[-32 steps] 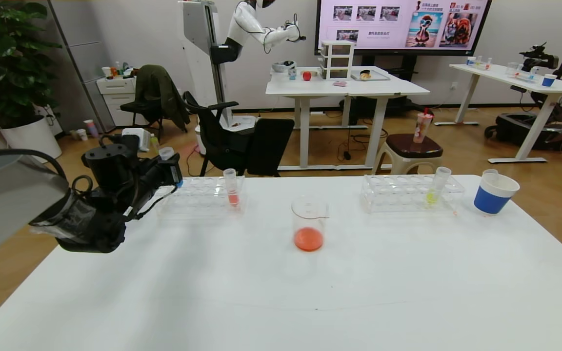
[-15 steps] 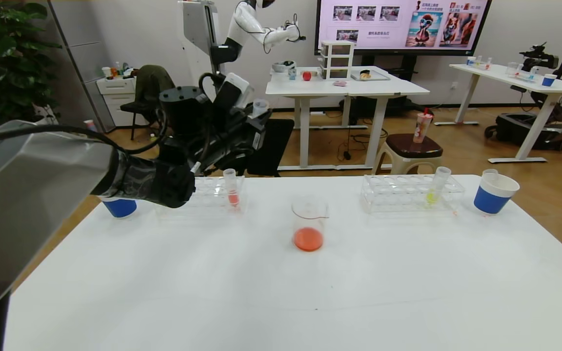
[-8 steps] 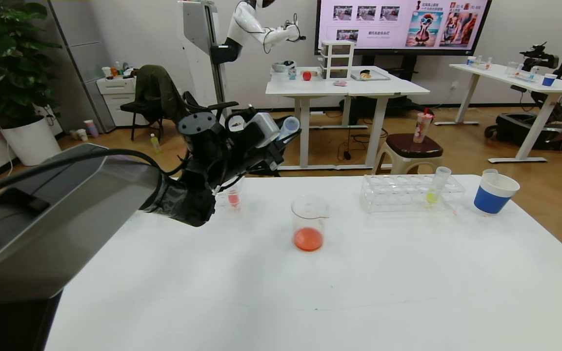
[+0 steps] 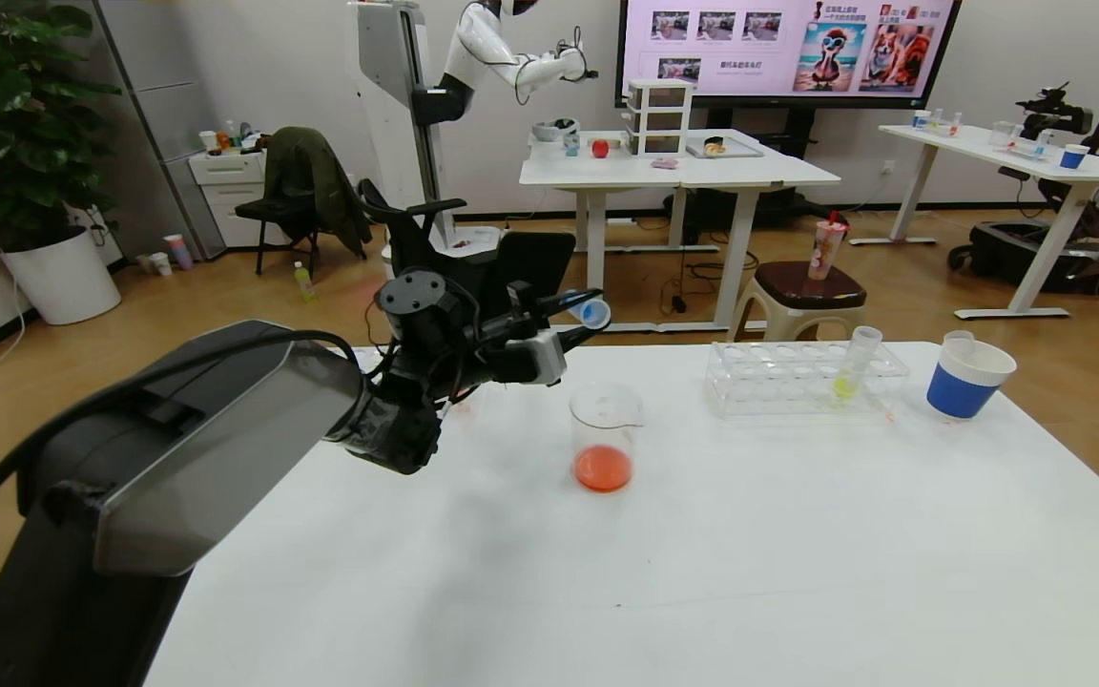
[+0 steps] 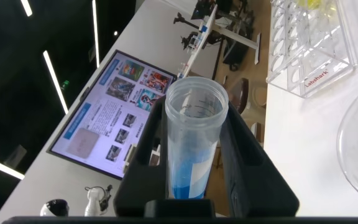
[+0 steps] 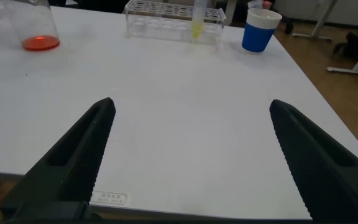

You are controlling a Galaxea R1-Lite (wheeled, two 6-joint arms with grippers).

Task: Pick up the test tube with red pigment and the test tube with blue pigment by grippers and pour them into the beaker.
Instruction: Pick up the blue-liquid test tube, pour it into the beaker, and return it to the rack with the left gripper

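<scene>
The left tool (image 4: 576, 307) is held above the far edge of the counter (image 4: 702, 572), left of centre, with its fingers (image 5: 247, 155) clamped on either side of the test tube with blue pigment (image 5: 191, 140). The tube is seen tipped close to level in the head view, its open mouth (image 4: 593, 312) turned toward the counter's right side and raised over the beaker (image 4: 604, 437). From the left wrist view a little blue liquid (image 5: 182, 180) is seen lying in the lower part of the tube, well short of the mouth. The beaker is stood near the middle of the counter toward the far edge, directly below and slightly ahead of the tube mouth, and a shallow layer of orange-red liquid (image 4: 603, 468) is held in its bottom. Whether the tube mouth is exactly over the beaker rim cannot be judged with certainty from the head view.

A clear rack (image 4: 802, 380) with a tube of yellow-green liquid (image 4: 853, 365) is set along the far edge toward the right, and a white-and-blue paper cup (image 4: 965, 380) is placed near the far right corner.

The right tool (image 6: 191, 155) is seen only in its own wrist view, low over the near right part of the counter, with its fingers spread wide and nothing held between them.
</scene>
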